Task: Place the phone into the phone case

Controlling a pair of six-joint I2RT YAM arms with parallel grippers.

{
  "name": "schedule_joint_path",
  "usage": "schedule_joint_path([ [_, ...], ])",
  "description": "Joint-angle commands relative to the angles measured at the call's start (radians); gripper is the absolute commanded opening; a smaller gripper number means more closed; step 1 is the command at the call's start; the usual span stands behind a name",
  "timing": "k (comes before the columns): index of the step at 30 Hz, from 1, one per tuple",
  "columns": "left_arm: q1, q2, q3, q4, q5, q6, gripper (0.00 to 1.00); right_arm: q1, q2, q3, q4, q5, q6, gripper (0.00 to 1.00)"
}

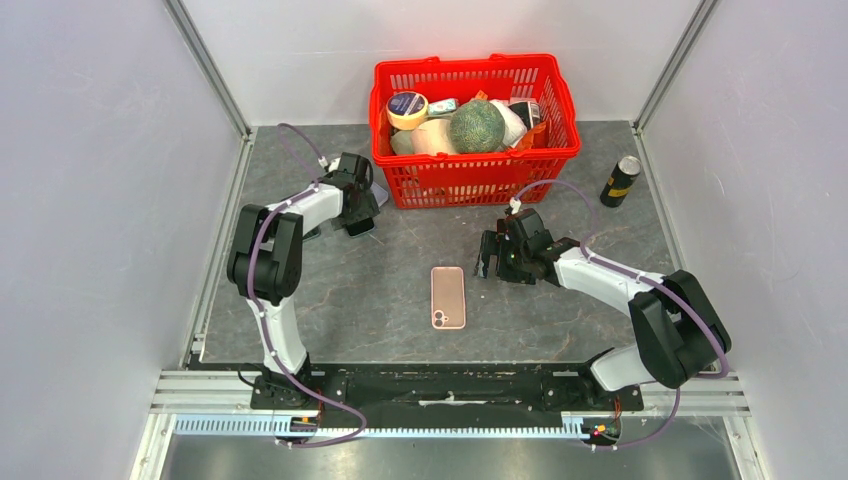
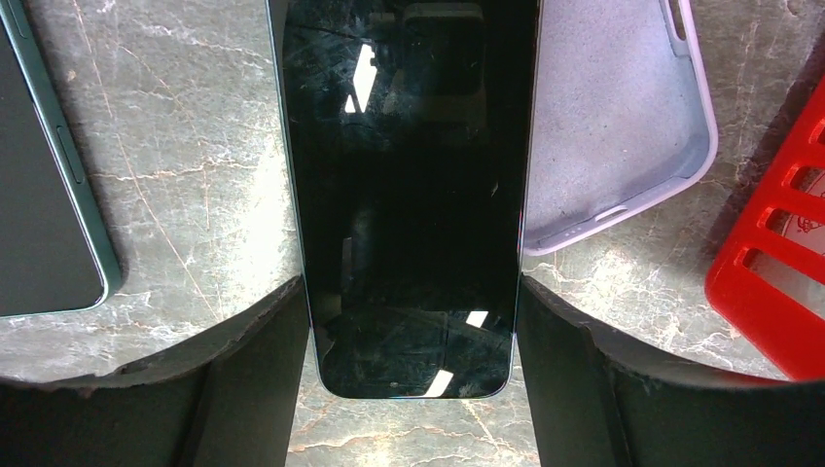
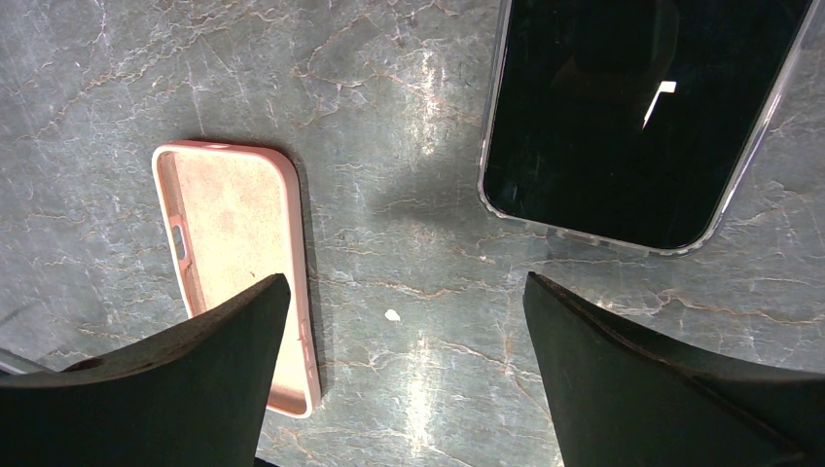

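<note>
Progress is early, by my reading: the phone is in a grip but not yet in any case. The left pincer (image 2: 413,302) is clamped on the long edges of a glossy black slab phone with a scratched screen (image 2: 409,195), both fingers (image 2: 243,389) pressed flush against its sides with no gap showing. That phone sits at the back left of the grey marbled surface (image 1: 380,300), just beside the red plastic mesh basket (image 2: 778,263). Its right edge overlaps a pale lilac soft phone case (image 2: 613,126), which lies hollow side up and empty. I cannot tell whether the phone is lifted or resting on the surface. A second dark phone with a green rim (image 2: 44,195) lies apart to its left.

The right pincer (image 3: 407,282) hangs with its jaws wide apart and nothing between them. Below it a salmon-pink soft case (image 3: 233,224) lies hollow side up, also empty, and a black-screened phone in a clear cover (image 3: 632,117) rests well apart from it.

Left to do, I judge: line the held phone up over the lilac case, seat one end, and press the edges in all round.
</note>
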Motion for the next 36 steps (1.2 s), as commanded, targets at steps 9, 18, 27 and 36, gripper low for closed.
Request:
schedule_joint_path([
  [9,-0.002,-0.240,-0.187,0.077,0.047,-0.093,0.35,0.009,0.002,0.038,0.012,0.011,-0.016,0.97],
  [18,-0.040,-0.446,-0.381,0.114,0.106,-0.149,0.28,0.011,0.003,0.038,0.018,-0.017,-0.012,0.97],
  [27,-0.112,-0.635,-0.625,0.218,0.239,-0.252,0.24,0.011,0.043,0.082,0.048,-0.220,0.062,0.96],
  [36,-0.182,-0.745,-0.784,0.287,0.302,-0.356,0.21,0.076,0.101,0.205,0.077,-0.289,0.156,0.90],
])
